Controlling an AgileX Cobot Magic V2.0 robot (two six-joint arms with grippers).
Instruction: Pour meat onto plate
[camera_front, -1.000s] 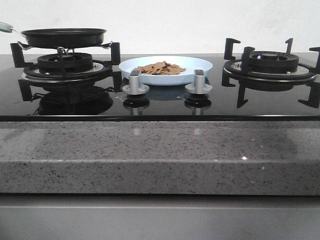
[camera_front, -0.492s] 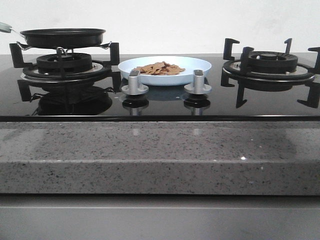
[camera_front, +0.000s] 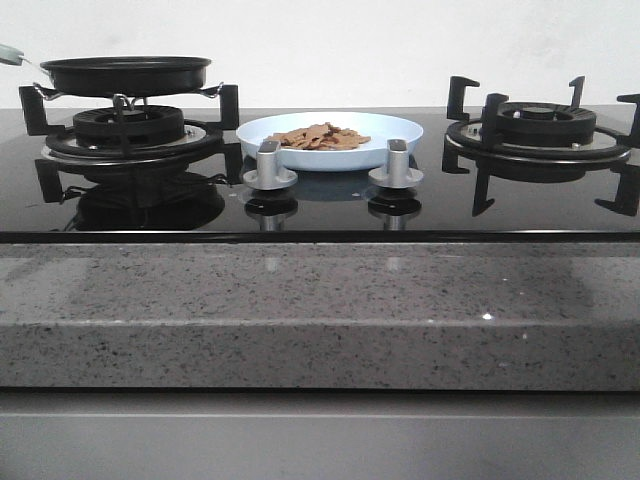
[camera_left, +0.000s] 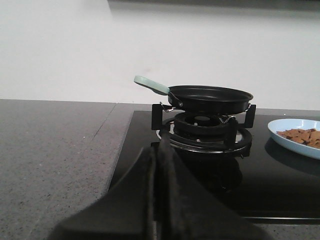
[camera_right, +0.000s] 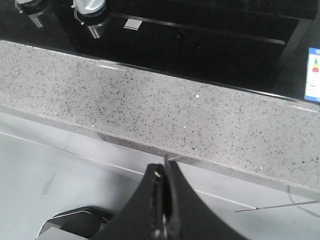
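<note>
A grey speckled stone counter (camera_front: 320, 310) runs across the front view, and a black glass hob (camera_front: 320, 205) is set into it. On the hob's left a burner (camera_front: 128, 130) with black pan supports carries a black frying pan (camera_front: 126, 72), whose pale green handle (camera_left: 151, 85) sticks out away from the plate. The right burner (camera_front: 540, 128) has nothing on it. Between the two burners, toward the back of the hob, sits the pale-blue plate (camera_front: 330, 140), flat on the glass and well apart from the pan. The meat (camera_front: 320, 136) lies heaped in the plate as thin golden-brown pieces; in the left wrist view the plate's edge and some of the pieces show just beyond the left burner. Two silver knobs (camera_front: 270, 165) stand just in front of the plate, one toward each side, and each is mirrored in the glass. Neither arm shows in the front view. The left gripper (camera_left: 159, 200) hangs in front of the hob's left part, facing the pan, with its dark fingers pressed together and nothing between them. The right gripper (camera_right: 162, 210) is low, in front of the counter's front edge, with its fingers likewise closed together and empty. A small label (camera_right: 313, 74) with coloured bars sits at the hob's right edge.
</note>
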